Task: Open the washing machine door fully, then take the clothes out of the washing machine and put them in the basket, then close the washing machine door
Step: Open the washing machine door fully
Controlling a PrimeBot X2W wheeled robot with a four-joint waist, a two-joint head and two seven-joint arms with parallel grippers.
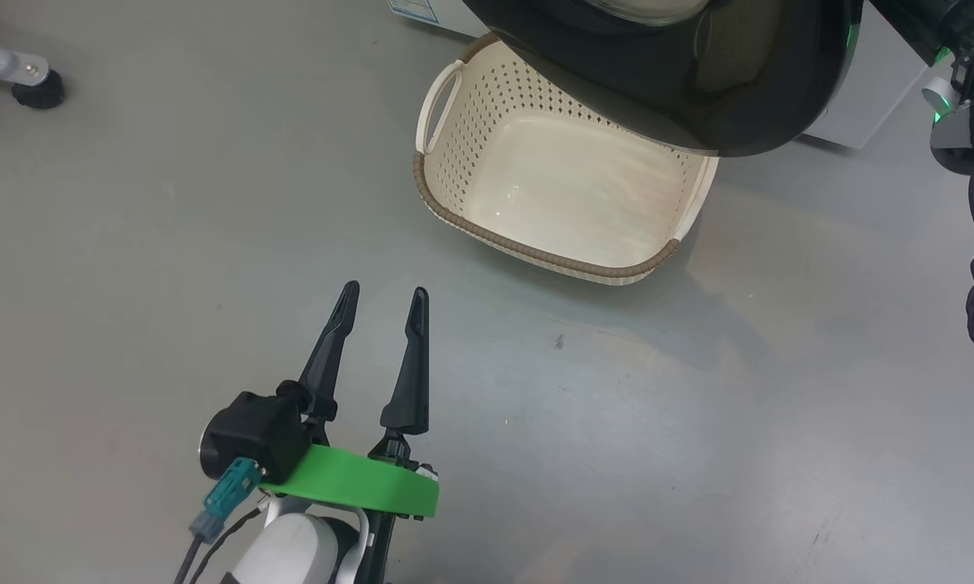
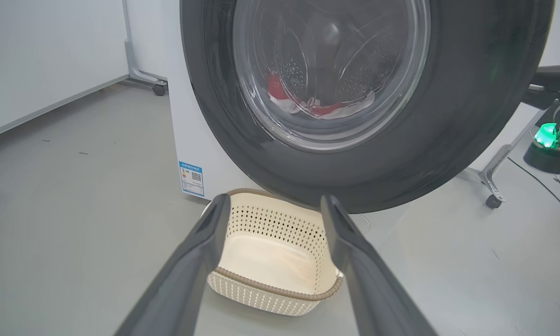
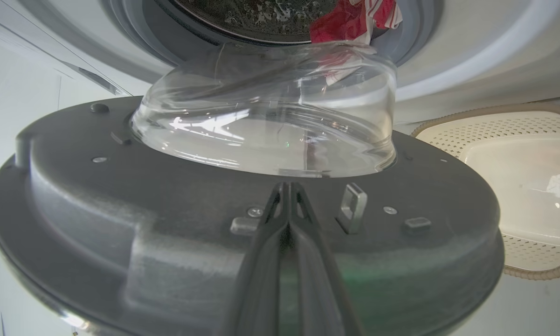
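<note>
A: What's the step in hand?

B: By my reading, swinging the washing machine door (image 3: pixel 121 196) fully open. The right gripper (image 3: pixel 286 185) has its fingers pressed together, holding nothing, tips at the door's inner face between the glass bowl (image 3: pixel 266 121) and the latch hook (image 3: pixel 352 205).

A: How should it go well?

B: Push flat against the dark plastic, following the door's arc so the tips don't skid onto the glass or catch the hook. The door hangs over the far part of the basket (image 1: pixel 535 250), so it should clear the rim without nudging it.

A: And the left gripper (image 1: pixel 385 288)?

B: Jaws spread wide, empty, above bare floor on the near left, well apart from the basket. It is best left there until the opening is free.

A: Where are the clothes (image 3: pixel 342 21)?

B: In the drum of the washing machine (image 2: pixel 186 140), red and white, at its mouth. The basket looks empty.

A: What can't you make out?

B: The hinge is out of sight, so how much swing remains is unclear. Whether the tips truly touch the door, I can't tell. The garment count is hidden. A pale patch inside the basket may be only glare.
</note>
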